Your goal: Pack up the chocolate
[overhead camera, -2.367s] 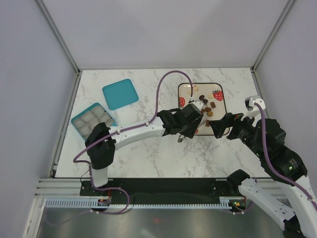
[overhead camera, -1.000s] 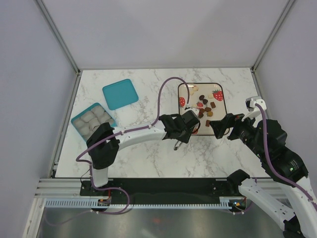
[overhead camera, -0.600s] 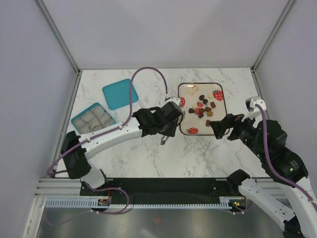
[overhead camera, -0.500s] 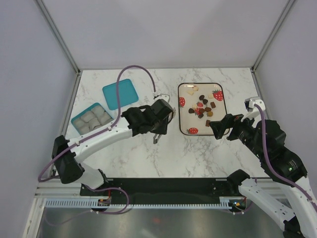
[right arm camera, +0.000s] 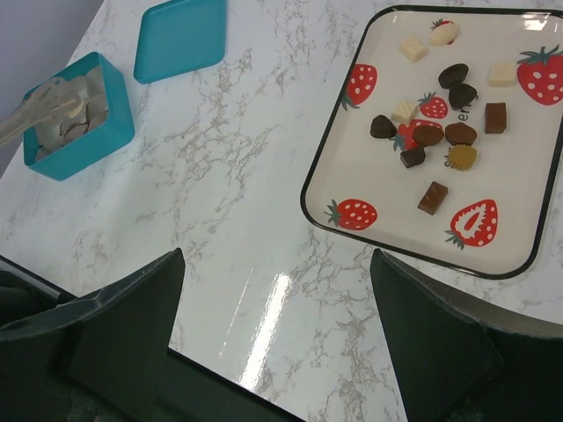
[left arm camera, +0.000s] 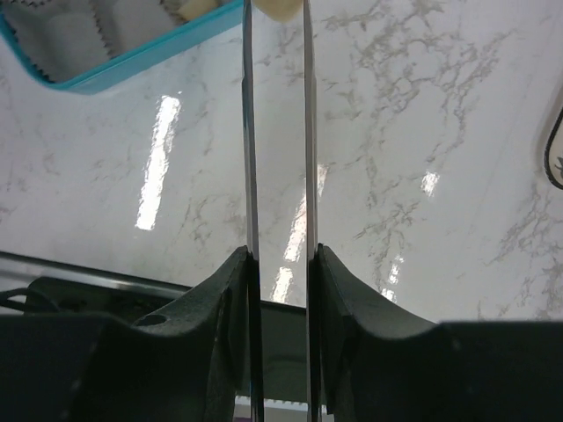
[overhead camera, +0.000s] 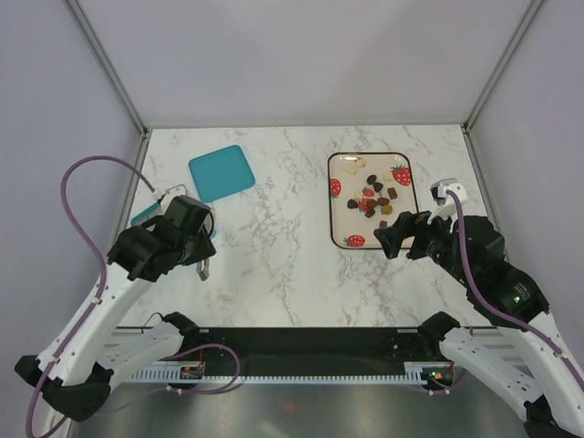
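The chocolate (overhead camera: 374, 199) (right arm camera: 431, 134) lies as several dark, brown and cream pieces on a strawberry-print tray (overhead camera: 330, 201) (right arm camera: 308, 189). My left gripper (overhead camera: 190, 230) (left arm camera: 280, 255) is shut on silver tongs (left arm camera: 249, 132) (right arm camera: 40, 112). The tongs' tips pinch one cream-white piece (left arm camera: 281, 9) at the rim of the teal box (overhead camera: 144, 215) (left arm camera: 114, 66) (right arm camera: 88, 149). In the right wrist view the tongs reach over the box. My right gripper (overhead camera: 401, 235) (right arm camera: 277, 264) hangs open and empty, just off the tray's near edge.
The box's flat teal lid (overhead camera: 222, 172) (right arm camera: 180, 37) lies on the marble behind the box. White paper liners (left arm camera: 62, 35) fill the box. The left arm covers most of the box in the top view. Walls enclose the table on three sides.
My left arm has swung from the tray leftward across the table to the teal box, carrying the tongs. My right gripper has shifted slightly left and stays open.
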Controlling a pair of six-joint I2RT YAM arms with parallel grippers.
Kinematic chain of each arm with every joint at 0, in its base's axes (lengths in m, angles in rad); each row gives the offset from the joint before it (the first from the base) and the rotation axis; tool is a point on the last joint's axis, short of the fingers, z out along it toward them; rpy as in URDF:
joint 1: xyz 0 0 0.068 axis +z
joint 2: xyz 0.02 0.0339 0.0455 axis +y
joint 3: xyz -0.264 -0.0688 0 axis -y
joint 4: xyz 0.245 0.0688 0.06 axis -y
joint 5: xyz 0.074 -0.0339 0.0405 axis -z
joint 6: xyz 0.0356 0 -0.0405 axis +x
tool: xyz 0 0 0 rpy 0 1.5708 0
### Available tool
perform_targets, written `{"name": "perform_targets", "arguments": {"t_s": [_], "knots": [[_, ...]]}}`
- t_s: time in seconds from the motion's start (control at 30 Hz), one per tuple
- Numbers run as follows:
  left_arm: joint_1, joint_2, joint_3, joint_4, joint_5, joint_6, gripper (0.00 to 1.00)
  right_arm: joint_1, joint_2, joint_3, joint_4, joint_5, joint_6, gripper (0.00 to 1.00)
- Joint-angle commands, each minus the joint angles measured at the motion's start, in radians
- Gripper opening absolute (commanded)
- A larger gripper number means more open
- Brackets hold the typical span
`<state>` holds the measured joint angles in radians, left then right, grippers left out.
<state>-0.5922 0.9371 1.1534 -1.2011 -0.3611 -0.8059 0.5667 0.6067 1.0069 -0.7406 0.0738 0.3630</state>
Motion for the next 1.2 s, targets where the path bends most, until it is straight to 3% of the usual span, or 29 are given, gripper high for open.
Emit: {"name": "perform_targets", "arguments": {"t_s": [0.0, 0.23, 0.73, 1.17], "knots": [[0.046, -0.044, -0.004, -0.175, -0.071, -0.108, 0.37, 0.012, -0.001, 0.001, 0.047, -0.003, -0.001, 0.95], [0.138, -0.046, -0.009, -0.233, -0.098, -0.064, 0.37, 0.027, -0.007, 0.009, 0.046, 0.018, -0.010, 0.95], [0.259, 0.042, -0.073, -0.074, -0.111, 0.073, 0.35, 0.045, -0.013, 0.006, 0.043, 0.041, -0.021, 0.96], [0.284, 0.129, -0.086, 0.008, -0.081, 0.136, 0.36, 0.045, -0.005, 0.013, 0.040, 0.053, -0.029, 0.96]]}}
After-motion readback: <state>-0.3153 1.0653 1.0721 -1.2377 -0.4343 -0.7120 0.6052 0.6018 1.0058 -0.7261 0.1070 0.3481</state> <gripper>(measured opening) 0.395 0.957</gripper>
